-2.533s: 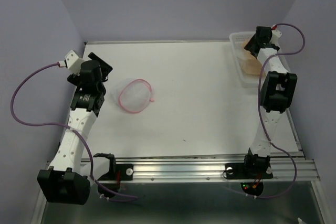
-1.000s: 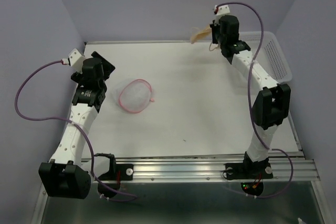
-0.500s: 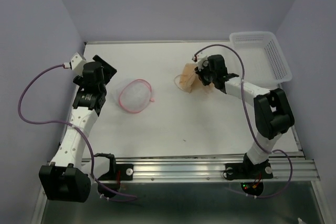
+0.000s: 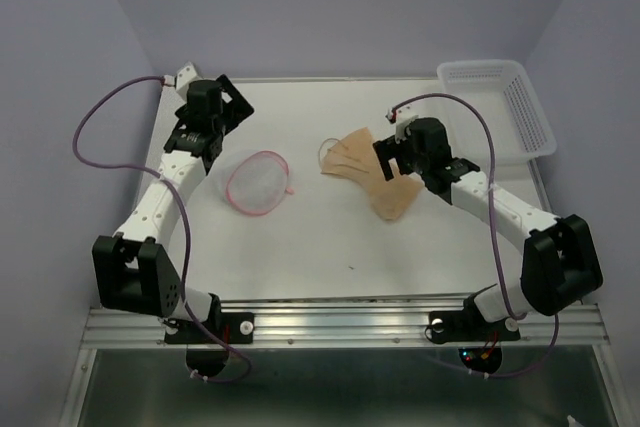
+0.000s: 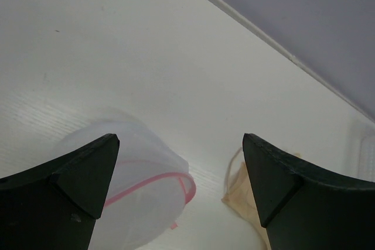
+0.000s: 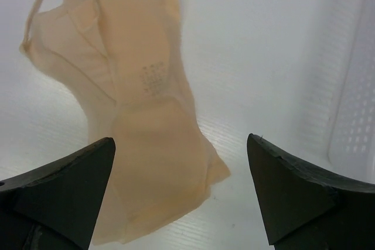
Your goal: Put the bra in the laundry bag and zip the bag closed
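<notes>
While both pairs of jaws stand wide apart, the peach-beige bra [image 4: 355, 159] lies flattened, thin strap looped.

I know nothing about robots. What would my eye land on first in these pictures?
Most likely the peach-beige bra, lying flat on the white table right of the middle, with the right gripper open just over it. Next comes the white mesh laundry bag with its pink zipper rim, left of the middle, near the open left gripper.
</notes>
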Controlling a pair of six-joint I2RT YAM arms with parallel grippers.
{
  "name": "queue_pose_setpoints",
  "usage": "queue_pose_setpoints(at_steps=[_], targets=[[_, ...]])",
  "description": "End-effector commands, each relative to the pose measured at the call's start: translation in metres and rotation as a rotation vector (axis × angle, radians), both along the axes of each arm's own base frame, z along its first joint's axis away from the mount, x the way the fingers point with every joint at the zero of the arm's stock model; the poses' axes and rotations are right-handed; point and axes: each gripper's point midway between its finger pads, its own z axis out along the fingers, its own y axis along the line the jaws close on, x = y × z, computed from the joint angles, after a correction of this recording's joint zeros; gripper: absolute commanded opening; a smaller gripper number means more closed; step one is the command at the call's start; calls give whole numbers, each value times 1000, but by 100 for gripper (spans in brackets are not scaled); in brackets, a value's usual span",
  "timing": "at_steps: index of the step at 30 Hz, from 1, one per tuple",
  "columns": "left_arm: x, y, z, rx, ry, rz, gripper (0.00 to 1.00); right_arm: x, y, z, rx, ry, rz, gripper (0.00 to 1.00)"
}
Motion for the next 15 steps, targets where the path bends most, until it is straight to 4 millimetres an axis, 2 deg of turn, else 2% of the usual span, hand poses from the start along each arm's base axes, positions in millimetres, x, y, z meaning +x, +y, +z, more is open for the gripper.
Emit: queue_pose_setpoints(at_steps=[1, 2, 3, 5, 6, 7, 8, 9, 10, 12, 14, 15], targets=[[17, -67, 21, 92, -41, -229, 99, 7, -47, 28, 189, -65, -495, 100], [22, -84, 33, 101, -63, -293, 99, 4, -68, 28, 194, -97, -636, 100], [30, -100, 20, 127, -35, -347, 99, -3, -76, 23, 209, -85, -704, 100], [33, -130, 10, 180, -12, -475, 99, -12, -70, 20, 311, -51, -728, 100], [47, -144, 5, 184, 1, -507, 99, -20, -72, 9, 317, -7, -734, 100], [48, -158, -1, 186, 17, -568, 99, -26, -64, 7, 384, 31, -731, 100], [54, -170, 5, 176, 4, -610, 99, -31, -66, 1, 398, 59, -747, 100], [58, -178, -1, 173, 14, -628, 99, -37, -66, -5, 409, 85, -761, 100], [65, -187, -23, 174, 51, -649, 99, -46, -68, -14, 406, 125, -786, 100], [71, -210, -38, 175, 78, -713, 99, -63, -76, -38, 428, 210, -848, 100], [72, -228, -47, 167, 85, -767, 99, -77, -75, -57, 437, 284, -870, 100], [75, -236, -43, 163, 72, -790, 99, -80, -79, -63, 444, 303, -892, 100]])
